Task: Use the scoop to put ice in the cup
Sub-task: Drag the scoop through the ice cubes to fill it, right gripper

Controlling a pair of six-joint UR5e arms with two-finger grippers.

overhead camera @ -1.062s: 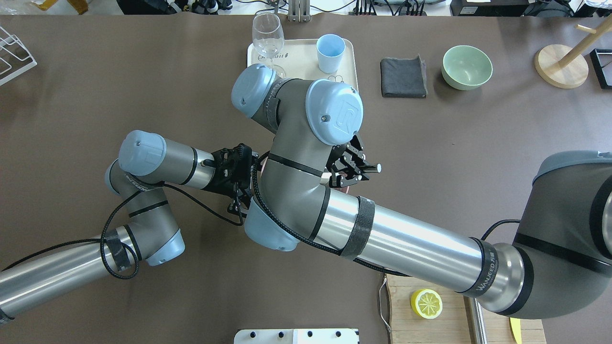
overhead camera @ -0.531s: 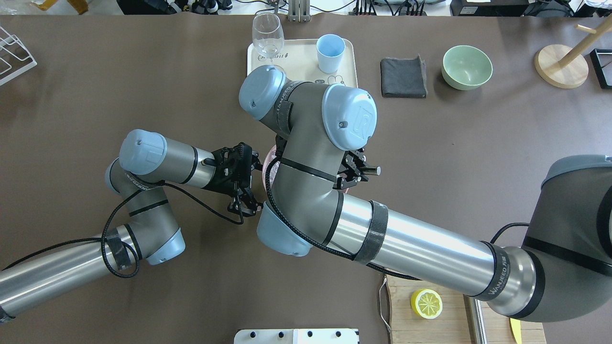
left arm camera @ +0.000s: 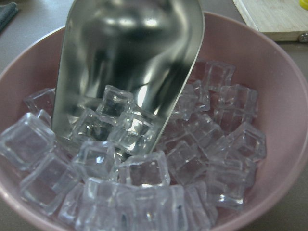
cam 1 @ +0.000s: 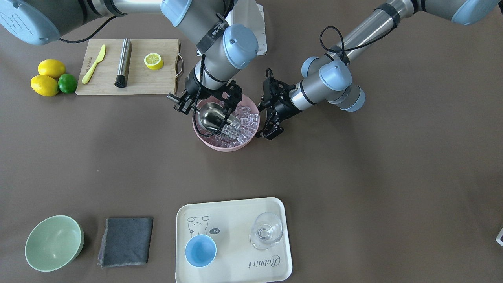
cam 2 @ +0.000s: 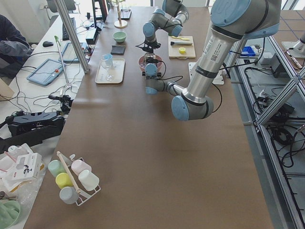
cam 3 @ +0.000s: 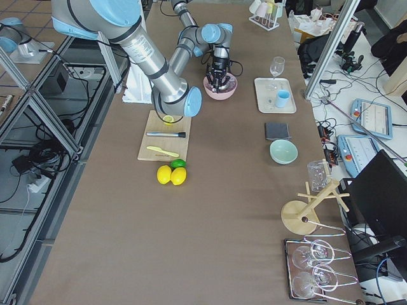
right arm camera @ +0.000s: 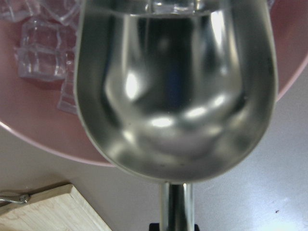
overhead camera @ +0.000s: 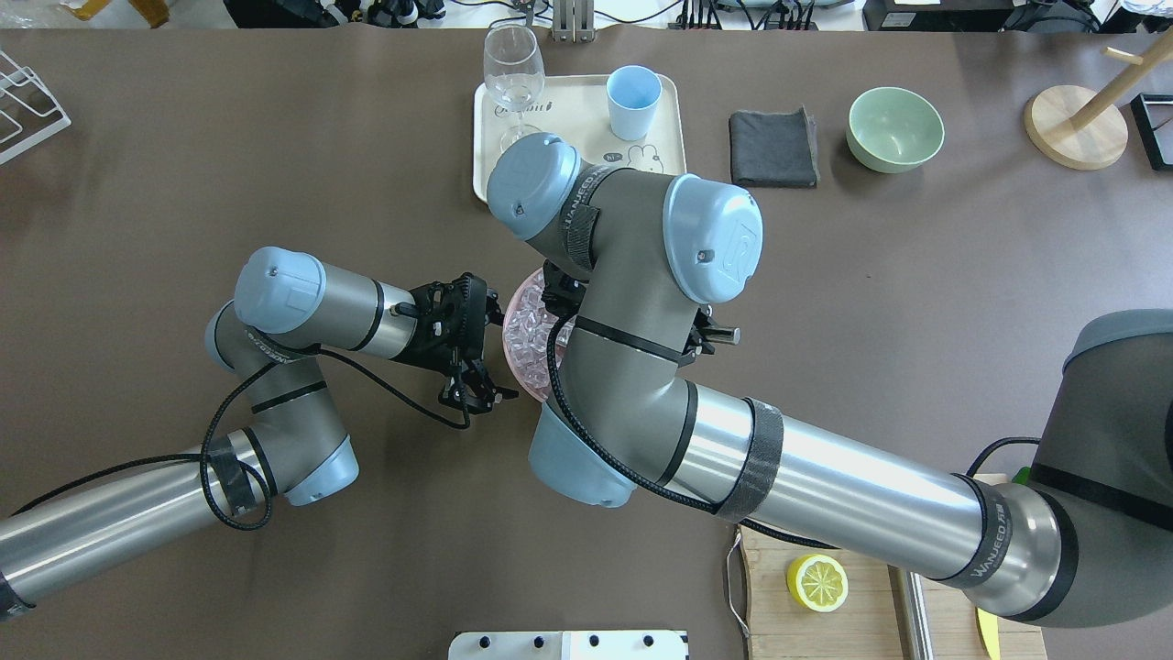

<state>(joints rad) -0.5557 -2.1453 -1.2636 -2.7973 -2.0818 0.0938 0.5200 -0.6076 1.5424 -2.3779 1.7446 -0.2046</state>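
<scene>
- Steel is the business end here: the scoop [cam 1: 212, 118] sits in the pink bowl [cam 1: 224, 148] at upper centre of the front-facing view, with its lip dug into the ice [cam 1: 244, 125].
- From the left wrist view, a few cubes lie just inside the trough's lip. The deeper part of the trough is bare.
- The right hand [cam 1: 188, 103] is clamped on the scoop's short handle, above the bowl's upper-left rim in that front-facing view.
- The left hand [cam 1: 270, 133] sits low over the tabletop [cam 1: 353, 177], just beside the bowl's right rim. Its fingers are parted with nothing between them. Whether it touches the bowl I cannot tell.
- The cup [cam 1: 200, 250] stands upright and empty on the cream tray [cam 1: 235, 220] at lower centre, well apart from the bowl. A clear glass [cam 1: 267, 231] stands near it on the same tray.
- The step in hand looks like loading the scoop, with the carry and the pour to come.
- The next move probably calls for pushing the lip further under the cubes, then tipping the trough back towards level so the load settles deep before the lift.
- After that comes a steady carry down the frame to the tray, with the scoop lined up over the cup and not the glass.
- The cup's mouth looks no wider than the scoop, so a slow pour off the tip seems wise, or cubes may skitter onto the tray.
</scene>
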